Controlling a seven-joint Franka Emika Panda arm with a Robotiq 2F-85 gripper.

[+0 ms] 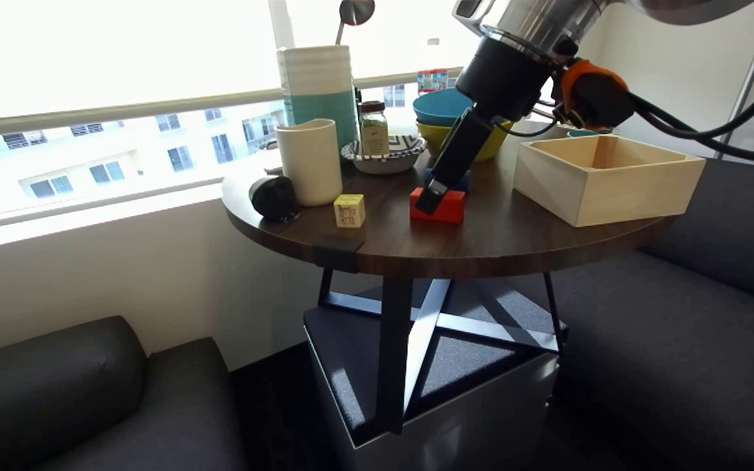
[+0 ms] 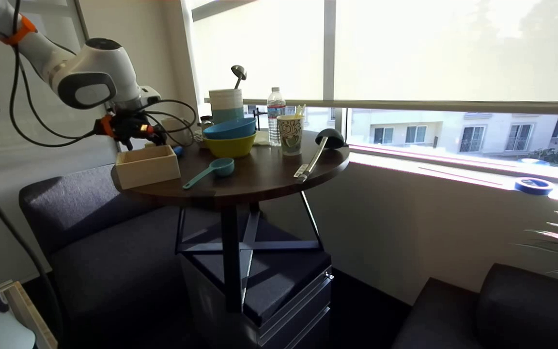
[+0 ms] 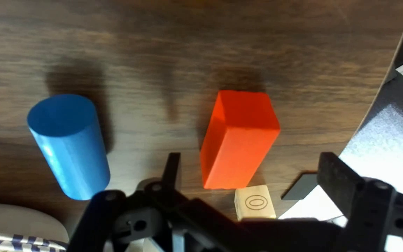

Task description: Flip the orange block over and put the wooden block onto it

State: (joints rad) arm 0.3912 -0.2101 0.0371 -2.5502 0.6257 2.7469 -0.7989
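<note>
- Two black fingers (image 3: 339, 183) on the gripper (image 3: 250, 155) are spread far apart, and their grip is free.
- Between them, in the wrist view, you can see the orange block (image 3: 240, 157) with space on both sides.
- In an exterior view, a fingertip covers a bit of that block, and it is hard to tell from there if they touch.
- The orange block lies on its long side on the table (image 1: 501, 232).
- The wooden block (image 1: 349, 212) sits on the table too, apart from the orange block and near the tall white cup (image 1: 311, 167).
- Black gripper parts hide the low end of the wooden block in the wrist view.
- A round blue block (image 3: 70, 147) is near the orange block, but in an exterior view it is mostly hidden behind it and the gripper.
- The patterned bowl (image 1: 387, 165) is cut off in a corner of the wrist view.
- A wooden box (image 2: 148, 169) and the gripper make the two task blocks hard to find in an exterior view.
- The table is round and brown, and it also holds a blue bowl (image 2: 233, 128) in a yellow bowl (image 2: 230, 147), and a green scoop (image 2: 223, 167).
- Sun comes in under the window blind (image 2: 453, 53), and dark seats (image 2: 119, 257) are by the table.
</note>
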